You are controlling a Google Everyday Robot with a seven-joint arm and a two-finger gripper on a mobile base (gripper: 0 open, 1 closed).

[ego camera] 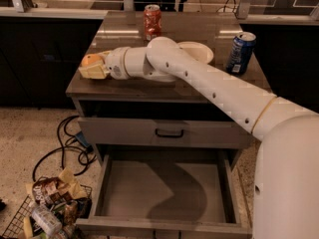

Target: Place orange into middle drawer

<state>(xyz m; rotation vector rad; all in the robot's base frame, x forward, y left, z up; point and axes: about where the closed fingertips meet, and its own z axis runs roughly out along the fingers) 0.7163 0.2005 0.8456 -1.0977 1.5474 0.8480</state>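
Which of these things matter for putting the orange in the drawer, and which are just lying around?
For the job: orange, on the counter's left; gripper, at the orange; open middle drawer.
Lying about: red can, blue can, white plate, cables, basket of wrappers.

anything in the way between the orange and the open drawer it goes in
Nothing visible does. The small round orange sits at the gripper on the left of the dark countertop; the wide grey middle drawer stands pulled open below.
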